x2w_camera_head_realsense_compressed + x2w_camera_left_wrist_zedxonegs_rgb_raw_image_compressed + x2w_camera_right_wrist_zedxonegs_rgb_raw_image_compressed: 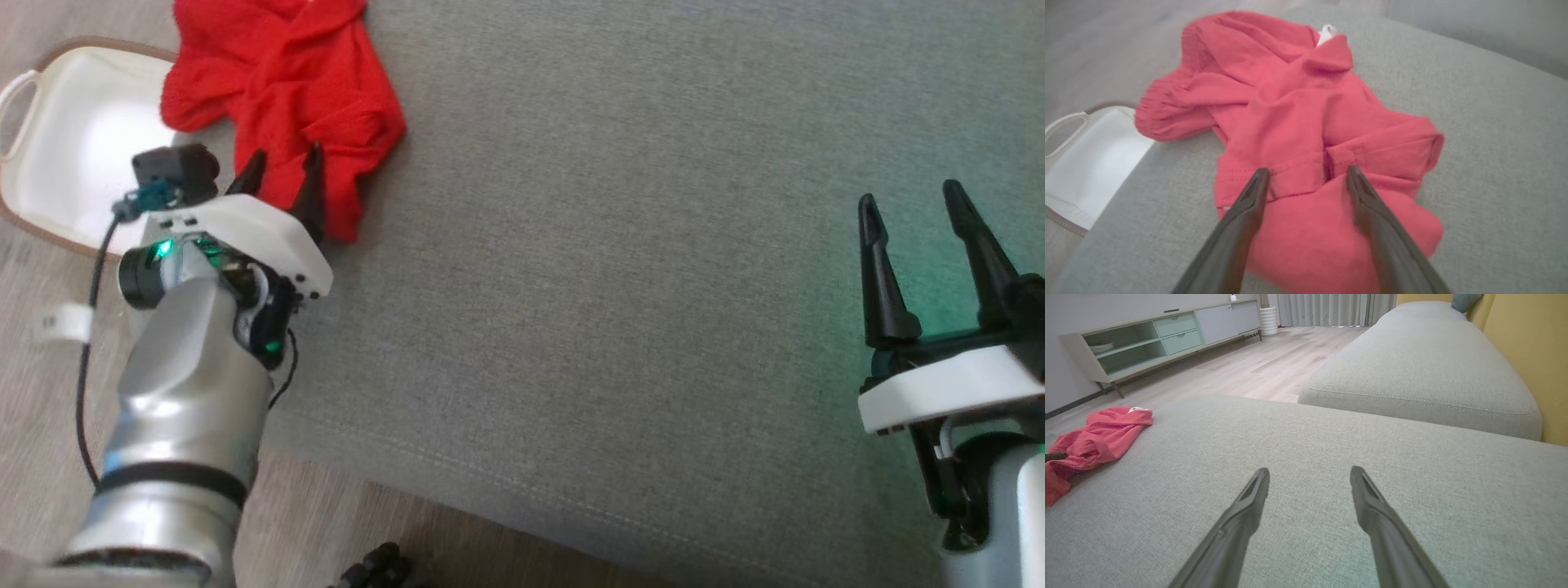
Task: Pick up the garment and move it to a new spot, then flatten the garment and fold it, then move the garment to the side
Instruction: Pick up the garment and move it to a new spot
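The right gripper (1309, 474) held wide open over a grey sofa seat (1306, 433).
Its two dark fingers (1241, 522) rise from six o'clock, spread apart above the fabric. A crumpled red garment (1094, 441) lies at nine o'clock near the seat's edge, well apart from them. A second grey cushion (1421, 367) sits at one o'clock beside a yellow wall (1527, 343); wooden floor (1257, 367) and a low cabinet (1167, 335) lie toward eleven.

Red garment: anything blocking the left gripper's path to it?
Nothing visible. The open left gripper points straight at the red garment, fingers over its near hem on the grey sofa cushion. The white basket sits aside, off the cushion.
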Controlling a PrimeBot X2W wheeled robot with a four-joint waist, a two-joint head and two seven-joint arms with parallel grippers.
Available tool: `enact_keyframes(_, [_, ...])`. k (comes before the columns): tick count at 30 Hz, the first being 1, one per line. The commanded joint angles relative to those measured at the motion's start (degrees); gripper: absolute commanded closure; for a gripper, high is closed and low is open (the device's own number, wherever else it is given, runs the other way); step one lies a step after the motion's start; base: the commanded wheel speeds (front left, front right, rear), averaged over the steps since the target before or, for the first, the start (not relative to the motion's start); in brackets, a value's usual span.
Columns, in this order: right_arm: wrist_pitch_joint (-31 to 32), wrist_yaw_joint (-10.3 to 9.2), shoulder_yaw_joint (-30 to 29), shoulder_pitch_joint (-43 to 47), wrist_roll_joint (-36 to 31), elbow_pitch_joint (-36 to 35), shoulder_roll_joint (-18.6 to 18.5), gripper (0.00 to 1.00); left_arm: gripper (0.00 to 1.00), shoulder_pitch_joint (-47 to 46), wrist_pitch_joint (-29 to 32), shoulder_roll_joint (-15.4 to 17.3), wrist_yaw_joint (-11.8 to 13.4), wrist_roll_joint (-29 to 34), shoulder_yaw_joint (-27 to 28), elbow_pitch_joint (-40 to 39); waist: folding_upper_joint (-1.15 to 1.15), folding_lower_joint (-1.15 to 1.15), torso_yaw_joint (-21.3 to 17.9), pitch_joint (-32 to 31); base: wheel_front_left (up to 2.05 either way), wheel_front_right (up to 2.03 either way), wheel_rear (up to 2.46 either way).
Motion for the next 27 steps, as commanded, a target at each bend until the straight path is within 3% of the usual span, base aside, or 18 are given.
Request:
enact_keyframes(1, [-0.4, -0.04, 1.6, -1.2, 0.1, -1.8, -0.2, 0.0, 0.0, -1.5, 1.1, 3.4, -0.3, -0.5, 1.1, 0.2, 0.0, -0.01, -0.4, 0.0, 0.0, 0.0, 0.0])
enact_keyframes(6, [-1.4, -0.04, 1.6, -1.4, 0.5, -1.4, 0.1, 0.0, 0.0, -5.1, 7.7, 4.5, -0.3, -2.6, 0.8, 8.3, 0.0, -0.01, -1.7, 0.2, 0.0, 0.0, 0.0])
enact_keyframes(7, [-1.6, -0.04, 1.5, -1.4, 0.6, -1.3, 0.2, 0.0, 0.75, -5.5, 7.9, 4.5, -0.3, -2.8, 0.5, 8.8, 0.0, -0.01, -1.9, 0.1, 0.0, 0.0, 0.0])
enact_keyframes(8, [-1.9, -0.04, 1.3, -1.3, 0.6, -1.1, 0.3, 0.0, 1.0, -5.8, 7.3, 4.7, -0.3, -3.2, 0.3, 9.0, 0.0, -0.01, -2.0, -0.1, 0.0, 0.0, 0.0])
enact_keyframes(14, [-4.8, -0.04, 2.2, -1.0, 1.3, -0.3, 0.7, 0.0, 1.0, -5.6, -3.2, 7.2, 0.3, -1.3, -0.9, 8.6, 0.0, -0.01, -3.2, -3.2, 0.0, 0.0, 0.0])
enact_keyframes(18, [-6.1, -0.04, 2.5, -0.5, 1.9, 0.5, 0.9, 0.0, 1.0, -4.3, -6.3, 8.2, 1.1, -0.1, -1.5, 5.7, 0.0, -0.01, -3.9, -6.7, 0.0, 0.0, 0.0])
enact_keyframes(22, [-7.3, -0.04, 2.2, 0.9, 2.7, 1.3, 1.3, 0.0, 1.0, -1.1, -7.0, 9.3, 2.5, 1.0, -1.3, -1.6, 0.0, -0.01, -4.5, -10.5, 0.0, 0.0, 0.0])
enact_keyframes(27, [-8.4, -0.04, 2.0, 3.0, 3.5, 2.0, 1.5, 0.0, 1.0, 6.2, -7.0, 9.8, 5.3, 2.9, -0.5, -16.7, 0.0, -0.01, -5.3, -14.2, 0.0, 0.0, 0.0])
